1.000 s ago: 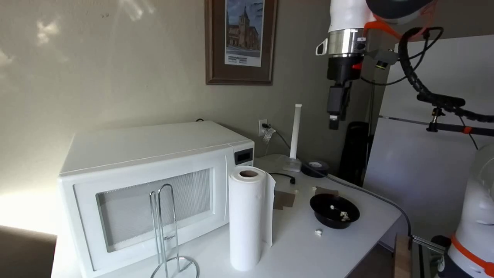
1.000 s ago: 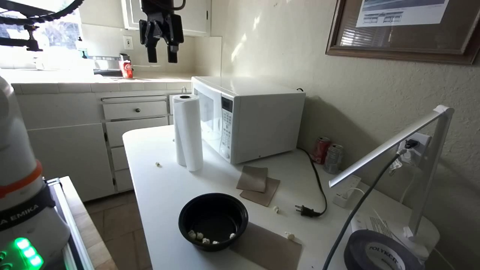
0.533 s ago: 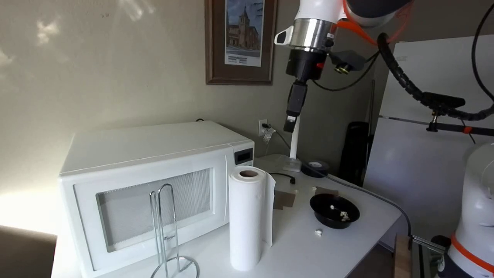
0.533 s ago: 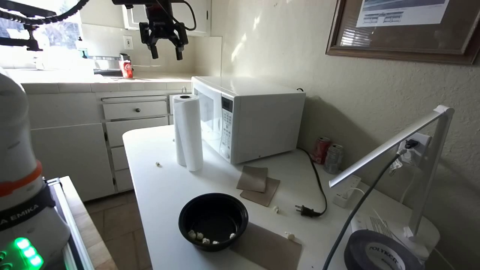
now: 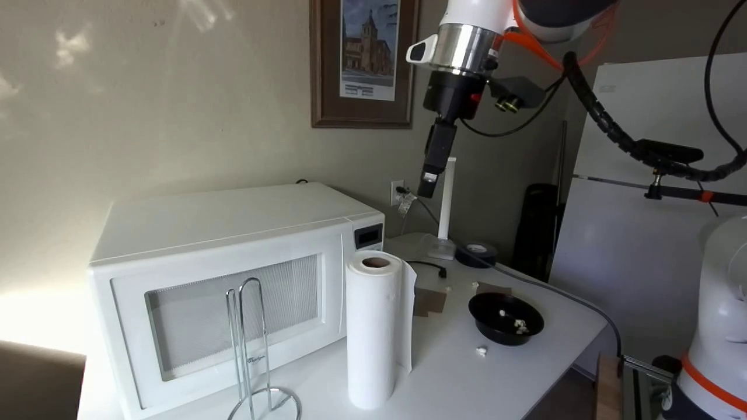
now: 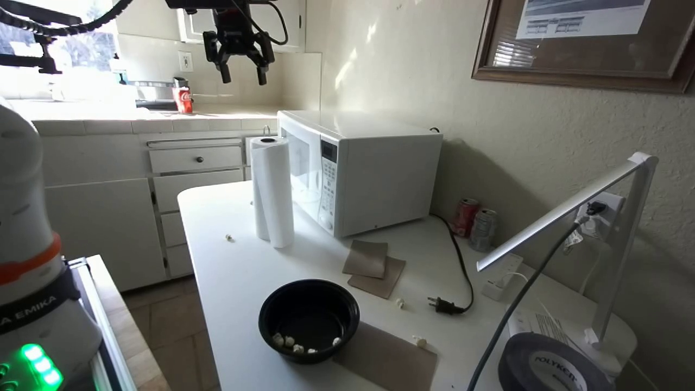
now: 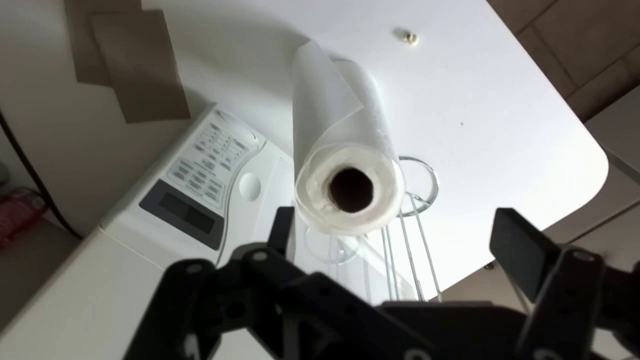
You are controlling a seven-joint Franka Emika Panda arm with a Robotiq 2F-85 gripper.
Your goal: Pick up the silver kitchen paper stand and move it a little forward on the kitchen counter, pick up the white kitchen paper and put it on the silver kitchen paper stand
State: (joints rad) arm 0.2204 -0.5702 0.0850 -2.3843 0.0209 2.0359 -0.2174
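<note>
The silver kitchen paper stand [image 5: 255,359] is upright on the white kitchen counter [image 5: 443,379], close to the microwave's door. To its right, and apart from it, stands the white kitchen paper [image 5: 373,332] with a loose sheet edge. That roll [image 6: 276,195] hides nearly all of the stand in an exterior view. My gripper [image 5: 428,185] hangs high in the air, tilted, above and to the right of the roll. Seen from the wrist, the gripper [image 7: 392,227] is open and holds nothing; the roll's open core and the stand's wire base [image 7: 436,184] show beyond its spread fingers.
A white microwave [image 5: 233,221] stands against the wall behind the stand. On the counter are a black bowl [image 6: 309,320] with popcorn, brown cardboard pieces [image 6: 366,258], a power plug [image 6: 446,307], a tape roll [image 6: 543,364], two cans and a white lamp [image 6: 624,244].
In an exterior view the gripper has swung left from beside the fridge toward the microwave and gone from vertical to tilted. It stays open; roll and stand have not moved.
</note>
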